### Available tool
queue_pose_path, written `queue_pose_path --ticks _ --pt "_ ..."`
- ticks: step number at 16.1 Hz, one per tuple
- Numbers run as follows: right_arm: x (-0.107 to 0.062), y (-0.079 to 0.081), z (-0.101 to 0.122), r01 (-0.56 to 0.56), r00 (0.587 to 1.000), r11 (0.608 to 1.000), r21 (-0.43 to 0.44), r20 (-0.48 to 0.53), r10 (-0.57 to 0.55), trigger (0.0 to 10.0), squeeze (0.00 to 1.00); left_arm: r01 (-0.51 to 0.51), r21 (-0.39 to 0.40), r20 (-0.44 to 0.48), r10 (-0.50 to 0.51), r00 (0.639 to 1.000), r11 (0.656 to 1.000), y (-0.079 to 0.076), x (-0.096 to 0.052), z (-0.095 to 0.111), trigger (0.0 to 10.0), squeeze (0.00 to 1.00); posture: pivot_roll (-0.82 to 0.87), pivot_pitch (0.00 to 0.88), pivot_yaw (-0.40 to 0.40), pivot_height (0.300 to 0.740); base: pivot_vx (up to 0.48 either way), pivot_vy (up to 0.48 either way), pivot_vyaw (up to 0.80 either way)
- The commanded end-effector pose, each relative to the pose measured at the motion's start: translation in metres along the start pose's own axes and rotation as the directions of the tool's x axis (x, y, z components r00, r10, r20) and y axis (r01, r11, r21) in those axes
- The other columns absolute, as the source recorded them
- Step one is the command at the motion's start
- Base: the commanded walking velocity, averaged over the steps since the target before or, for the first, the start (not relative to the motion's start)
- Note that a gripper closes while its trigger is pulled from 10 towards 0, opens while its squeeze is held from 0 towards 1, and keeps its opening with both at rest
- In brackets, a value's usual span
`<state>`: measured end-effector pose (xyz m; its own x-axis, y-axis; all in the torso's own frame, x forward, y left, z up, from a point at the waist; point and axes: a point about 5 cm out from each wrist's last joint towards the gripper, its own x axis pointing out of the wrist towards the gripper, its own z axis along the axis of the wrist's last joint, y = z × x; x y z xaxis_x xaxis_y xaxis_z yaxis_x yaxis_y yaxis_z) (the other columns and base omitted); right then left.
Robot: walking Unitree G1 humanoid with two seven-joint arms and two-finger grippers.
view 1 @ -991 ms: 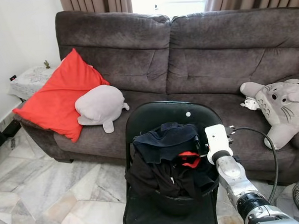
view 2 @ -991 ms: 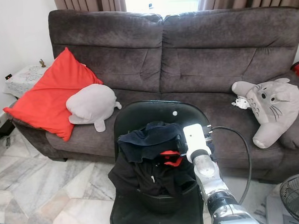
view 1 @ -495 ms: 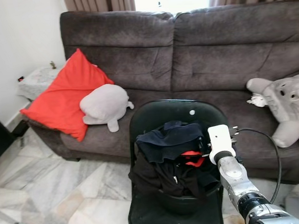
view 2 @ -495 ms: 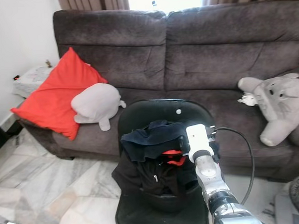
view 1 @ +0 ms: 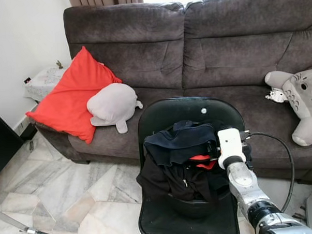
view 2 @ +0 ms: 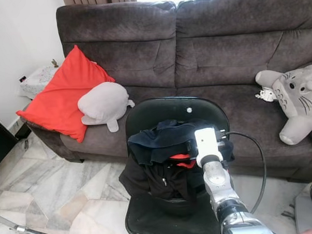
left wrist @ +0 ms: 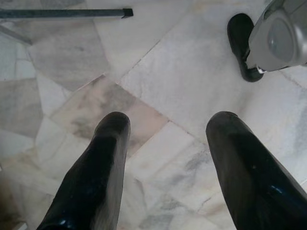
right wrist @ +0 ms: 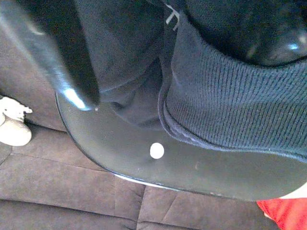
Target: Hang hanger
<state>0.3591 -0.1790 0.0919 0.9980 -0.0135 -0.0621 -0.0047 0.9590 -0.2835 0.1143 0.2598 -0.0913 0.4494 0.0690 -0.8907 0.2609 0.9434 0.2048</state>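
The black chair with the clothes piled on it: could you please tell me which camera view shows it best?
The left eye view: the whole black chair, backrest to seat, with the clothes and the right gripper at them. The right eye view matches it closely. The right wrist view catches its backrest rim close up.

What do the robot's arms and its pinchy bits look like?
The right arm is shiny silver metal with a white boxy block by its wrist and a thin black cable looping off it. The left tool has two long, glossy black fingers with rounded tips.
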Motion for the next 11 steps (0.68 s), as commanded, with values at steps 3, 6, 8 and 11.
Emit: queue_pose_path --ticks 3,6,8,11 --pt "0.0034 0.0039 0.0065 -0.022 1.0 1.0 -0.005 0.015 0.022 0.0 0.0 -0.033 0.039 -0.025 0.034 0.999 0.999 0.0102 -0.0047 -0.0109 10.0 0.0 0.25 0.127 0.152 0.74 0.0 0.0 0.0" --pt "0.0046 0.007 0.0093 -0.044 0.999 0.999 -0.005 0.024 0.044 0.0 0.0 -0.036 0.047 -0.029 0.037 0.999 0.998 0.012 -0.0058 -0.0131 10.0 0.0 0.25 0.13 0.158 0.74 0.0 0.0 0.0" --pt "0.0048 0.0082 0.01 -0.054 0.998 0.998 -0.012 0.025 0.055 0.0 0.0 -0.035 0.057 -0.031 0.037 0.999 0.998 0.0128 -0.0059 -0.0131 10.0 0.0 0.25 0.13 0.159 0.74 0.0 0.0 0.0" --pt "0.0037 0.0111 0.0078 -0.069 0.997 0.997 -0.024 0.018 0.07 0.0 0.0 -0.034 0.069 -0.024 0.036 0.999 0.997 0.0132 -0.0054 -0.0107 10.0 0.0 0.24 0.124 0.161 0.74 0.0 0.0 0.0"
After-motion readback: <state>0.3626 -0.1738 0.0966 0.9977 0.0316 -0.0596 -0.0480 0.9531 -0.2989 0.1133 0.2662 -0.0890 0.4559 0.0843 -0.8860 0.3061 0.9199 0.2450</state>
